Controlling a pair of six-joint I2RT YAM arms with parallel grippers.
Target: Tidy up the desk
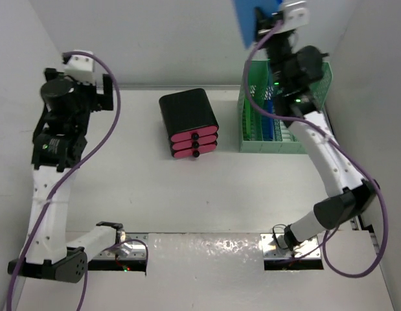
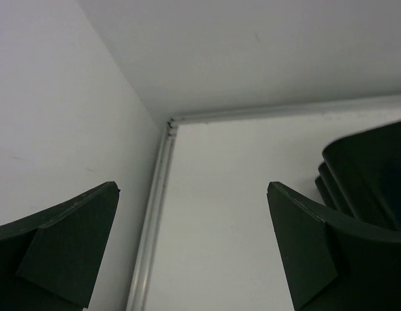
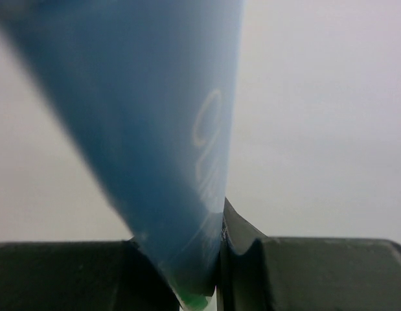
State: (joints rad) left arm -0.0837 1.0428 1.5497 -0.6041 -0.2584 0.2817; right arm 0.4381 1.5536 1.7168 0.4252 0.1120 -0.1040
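Matte white desk (image 1: 187, 194), L gripper (image 2: 192, 194) jaws wide apart, R gripper (image 3: 214, 259) clamped on thin blue folder (image 3: 155, 129)

The top external camera is looking down from high over the near edge of the bench (image 1: 155, 194), taking in all of it, the black drawer box (image 1: 187, 113) and the green file rack (image 1: 271, 146) from afar. The left wrist camera is sitting high, peering between the wide-set left jaws toward the far left corner rail (image 2: 155, 194), sharing that corner and the drawer box (image 2: 375, 168) with the overhead view. The right wrist camera is pressing close to a blue sheet (image 3: 142, 129) pinched in the right jaws, facing blank white. The overhead view is catching that sheet at its top edge.
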